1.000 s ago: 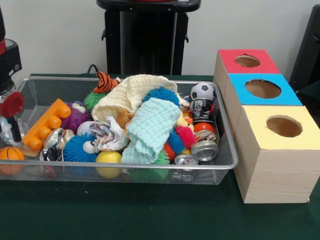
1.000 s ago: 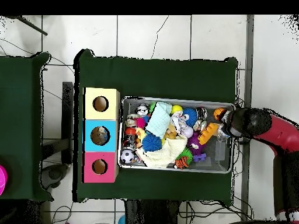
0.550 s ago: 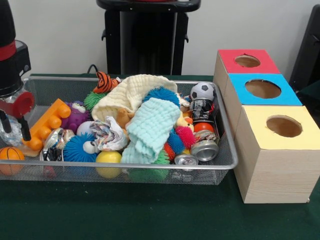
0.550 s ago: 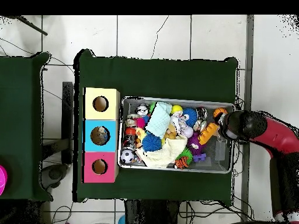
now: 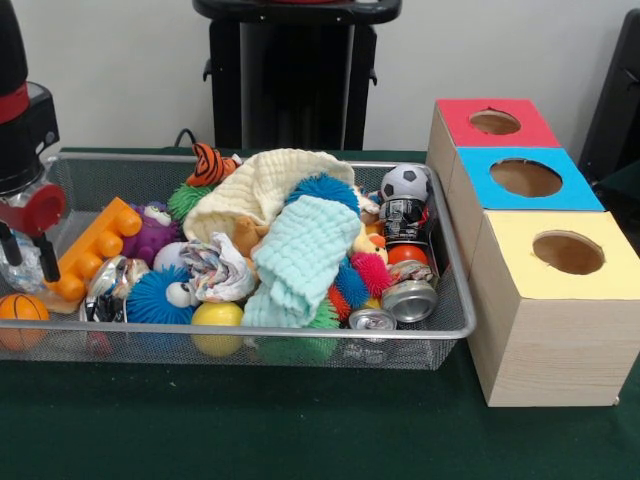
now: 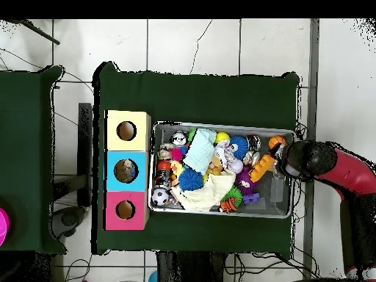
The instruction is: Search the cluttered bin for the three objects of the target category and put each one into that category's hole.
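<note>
- Lying nearest: green cloth [image 5: 250, 430] covering table;
- Sitting on it: wire bin [image 5: 300, 335] heaped with toys, three holed boxes [image 5: 545, 290] touching its end;
- Hanging over bin's opposite end: gripper [image 5: 28, 247], fingers parted, pinching nothing;
- Standing behind: pale wall [image 5: 130, 70].

Red-and-black arm [image 6: 345, 170]; black cylindrical wrist with red band; gripper [image 5: 28, 250] red-bodied, thin black jaws.

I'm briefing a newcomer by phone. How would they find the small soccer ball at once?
Start at the wire mesh bin on the green table, then go to its end beside the red-topped box. The soccer ball sits above an upright dark can, the only black-and-white ball there.
</note>
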Robot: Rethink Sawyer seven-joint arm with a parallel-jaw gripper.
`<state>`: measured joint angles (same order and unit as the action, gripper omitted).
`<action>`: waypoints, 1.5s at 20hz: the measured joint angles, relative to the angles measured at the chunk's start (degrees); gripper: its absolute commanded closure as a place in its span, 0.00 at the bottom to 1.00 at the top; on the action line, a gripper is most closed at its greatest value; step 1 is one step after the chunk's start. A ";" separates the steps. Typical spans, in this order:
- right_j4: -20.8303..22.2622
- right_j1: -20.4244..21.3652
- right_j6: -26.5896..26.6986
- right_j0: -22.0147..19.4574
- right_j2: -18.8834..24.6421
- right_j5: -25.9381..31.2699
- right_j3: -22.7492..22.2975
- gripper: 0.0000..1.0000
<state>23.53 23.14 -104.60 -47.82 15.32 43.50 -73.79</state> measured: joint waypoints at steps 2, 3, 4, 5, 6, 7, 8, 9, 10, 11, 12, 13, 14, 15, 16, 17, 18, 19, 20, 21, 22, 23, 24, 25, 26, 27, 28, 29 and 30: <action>0.00 -0.11 0.00 -0.12 0.00 0.00 0.00 0.00; 0.00 -0.14 0.00 -0.13 -0.01 0.00 0.01 0.00; 0.00 -0.16 0.00 -0.15 0.00 0.00 0.01 0.00; 0.00 -0.22 0.00 -0.15 0.00 0.00 0.07 0.00; 0.00 -0.24 0.00 -0.15 0.00 0.00 0.07 0.00; 0.00 -0.27 0.00 -0.15 0.00 0.00 0.06 0.00; 0.00 -0.30 0.00 -0.15 0.00 0.00 0.07 0.00; 0.00 -0.37 0.00 -0.15 0.00 -0.01 0.11 0.00; 0.00 -0.40 0.00 -0.15 0.00 -0.01 0.11 0.00; 0.00 -0.56 0.00 -0.15 0.00 0.00 0.11 0.00; 0.00 -0.71 0.00 -0.15 0.00 -0.01 0.11 0.00; 0.00 -0.85 0.00 -0.15 0.00 0.00 0.11 0.00; 0.00 -0.97 0.00 -0.15 0.00 0.00 0.11 0.00; 0.00 -1.30 0.00 -0.15 0.00 0.00 0.10 0.00; 0.00 -1.53 0.00 -0.15 0.00 -0.01 0.11 0.00; 0.01 -1.69 0.00 -0.15 0.00 -0.01 0.11 0.00; 0.01 -1.86 0.00 -0.15 0.00 -0.01 0.11 0.00; 0.14 -2.06 0.00 -0.13 0.00 -0.01 0.12 0.00; 0.28 -2.18 0.00 -0.12 0.00 -0.01 0.10 0.00; 0.68 -2.43 0.00 -0.08 0.00 -0.01 0.08 0.00; 0.88 -2.52 0.00 -0.06 0.00 -0.01 0.07 0.00; 1.41 -2.56 0.00 -0.03 0.00 -0.01 -0.05 0.00; 1.73 -2.51 0.00 -0.02 0.00 -0.01 -0.17 0.00; 2.26 -2.32 0.00 -0.03 0.00 -0.01 -0.50 0.00; 2.54 -2.13 0.00 -0.03 0.00 -0.01 -0.76 0.00; 2.71 -1.95 0.00 -0.03 0.00 -0.01 -0.98 0.00; 2.86 -1.65 0.00 -0.02 0.00 0.00 -1.26 0.00; 2.88 -1.29 0.00 -0.02 0.01 0.04 -1.45 0.00; 2.89 -1.18 0.00 -0.02 0.00 0.08 -1.47 0.00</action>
<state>26.42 21.96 -104.60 -47.85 15.32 43.59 -75.26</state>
